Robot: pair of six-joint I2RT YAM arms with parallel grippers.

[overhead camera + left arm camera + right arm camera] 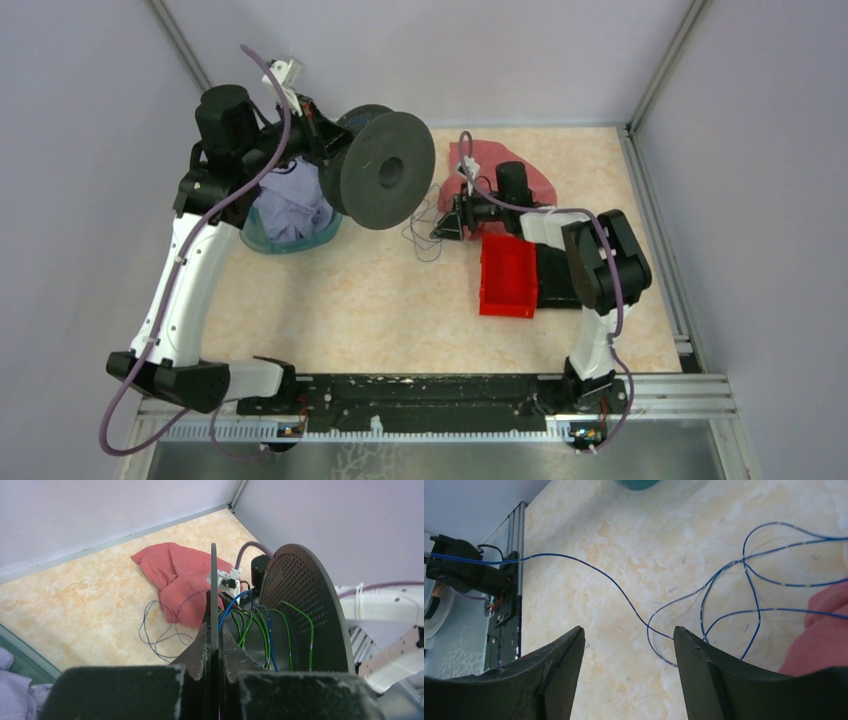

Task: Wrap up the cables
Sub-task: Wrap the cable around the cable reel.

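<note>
The cables are thin blue wire lying in loose loops (421, 240) on the table, also seen in the left wrist view (159, 630) and the right wrist view (724, 595). Several green and blue turns (260, 625) sit on the hub of a big black spool (385, 170). My left gripper (318, 135) (214, 630) is raised at the back left, shut on the edge of one spool flange. My right gripper (440, 228) (629, 632) hangs open low over the table, at the right edge of the loops. One strand passes its right fingertip (681, 635); nothing lies between the jaws.
A red cloth (500, 165) lies at the back right, behind the loops. A red bin (508, 275) stands beside the right arm. A teal bowl (262, 240) holding lilac cloth sits under the left arm. Walls close in on three sides.
</note>
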